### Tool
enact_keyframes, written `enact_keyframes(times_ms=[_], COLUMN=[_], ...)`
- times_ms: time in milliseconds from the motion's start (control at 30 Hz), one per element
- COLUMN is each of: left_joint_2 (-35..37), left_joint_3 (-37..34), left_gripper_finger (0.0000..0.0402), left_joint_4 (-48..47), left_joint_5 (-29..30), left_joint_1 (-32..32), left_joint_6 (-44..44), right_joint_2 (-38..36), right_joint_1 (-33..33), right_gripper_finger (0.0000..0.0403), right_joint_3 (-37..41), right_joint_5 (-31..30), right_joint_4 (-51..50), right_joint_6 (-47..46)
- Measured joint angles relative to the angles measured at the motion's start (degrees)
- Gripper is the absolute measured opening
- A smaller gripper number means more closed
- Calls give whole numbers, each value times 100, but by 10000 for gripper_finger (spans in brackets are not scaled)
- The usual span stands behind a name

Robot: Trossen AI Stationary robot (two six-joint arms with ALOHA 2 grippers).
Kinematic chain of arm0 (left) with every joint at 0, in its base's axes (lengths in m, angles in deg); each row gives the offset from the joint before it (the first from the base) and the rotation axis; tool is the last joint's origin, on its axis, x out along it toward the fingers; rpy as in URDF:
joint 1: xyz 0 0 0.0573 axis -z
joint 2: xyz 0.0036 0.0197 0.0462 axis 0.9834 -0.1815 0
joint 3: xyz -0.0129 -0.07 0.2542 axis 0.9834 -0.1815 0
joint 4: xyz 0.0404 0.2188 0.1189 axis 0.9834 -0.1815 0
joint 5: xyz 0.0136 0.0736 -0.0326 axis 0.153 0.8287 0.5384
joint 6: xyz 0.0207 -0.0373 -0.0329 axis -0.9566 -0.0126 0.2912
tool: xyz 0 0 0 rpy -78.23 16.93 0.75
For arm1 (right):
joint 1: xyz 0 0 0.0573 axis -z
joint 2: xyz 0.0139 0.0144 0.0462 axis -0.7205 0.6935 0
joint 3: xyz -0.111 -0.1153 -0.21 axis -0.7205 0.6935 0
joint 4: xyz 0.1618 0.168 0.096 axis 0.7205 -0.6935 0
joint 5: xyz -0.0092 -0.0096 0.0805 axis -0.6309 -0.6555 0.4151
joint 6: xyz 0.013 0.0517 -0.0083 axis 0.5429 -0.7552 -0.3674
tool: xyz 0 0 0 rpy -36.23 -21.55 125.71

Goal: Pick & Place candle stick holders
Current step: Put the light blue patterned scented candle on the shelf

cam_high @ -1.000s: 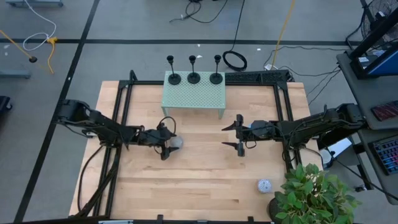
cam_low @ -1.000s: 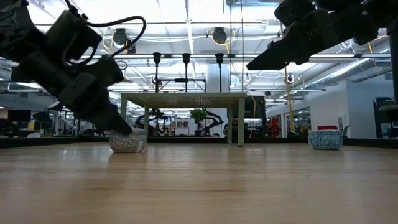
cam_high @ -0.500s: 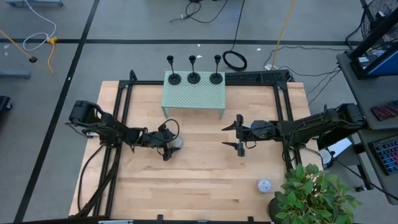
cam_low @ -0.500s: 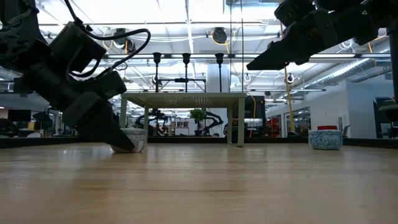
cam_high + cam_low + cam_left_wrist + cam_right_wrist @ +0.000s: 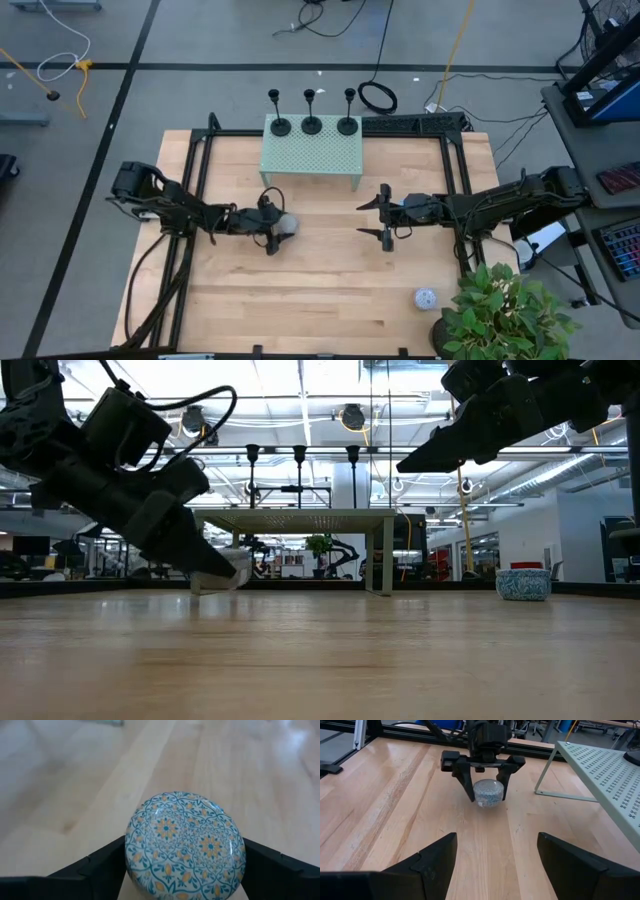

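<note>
the three black candle stick holders (image 5: 311, 112) stand upright in a row along the far edge of the pale green perforated stand (image 5: 311, 155), which sits at the far edge of the wooden table (image 5: 320, 290), about midway along it; in the low view their thin stems and cup tops (image 5: 299, 454) rise above the stand's flat top (image 5: 296, 514), and neither arm touches them. out from the stand's left legs, toward the table's middle, the left gripper (image 5: 275, 226) is clenched on a small round puck (image 5: 285, 225), one dark finger on each side of it; the left wrist view shows the puck's domed face (image 5: 185, 845) patterned with blue and yellow flowers between the two pads, and the low view shows it tilted and lifted just clear of the wood (image 5: 234, 568). the right gripper (image 5: 387, 215) hangs above the table's middle, off the stand's right legs, its fingers spread wide with nothing between them, well apart from the puck it faces (image 5: 488, 792). another speckled puck (image 5: 425, 298) lies near the table's near right corner, beside a leafy potted plant (image 5: 500, 315).
</note>
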Motion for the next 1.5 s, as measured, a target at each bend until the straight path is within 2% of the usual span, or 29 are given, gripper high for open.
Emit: enact_keyframes(times_ms=[200, 467, 667, 800, 967, 1233, 1500], left_joint_2=[2, 2, 50, 55, 55, 55, 55], left_joint_3=[27, 29, 33, 135, 410, 939, 1364], left_gripper_finger=[299, 325, 299, 305, 334, 303, 324], left_joint_4=[71, 258, 509, 588, 651, 632, 596], left_joint_5=[224, 181, 164, 182, 182, 182, 15], left_joint_1=[-26, -223, -312, -351, -372, -416, -711], left_joint_6=[-43, 37, -17, -29, -405, -833, -1019], right_joint_2=[0, 0, 0, 0, 0, 0, 0], right_joint_1=[0, 0, 0, 0, 0, 0, 0], right_gripper_finger=[267, 267, 267, 267, 267, 267, 267], right_joint_3=[0, 0, 0, 0, 0, 0, 0], right_joint_5=[-2, -2, -2, -3, -4, -2, -4], right_joint_4=[0, 0, 2, 4, 7, 4, 6], right_joint_6=[0, 0, 0, 0, 0, 0, 0])
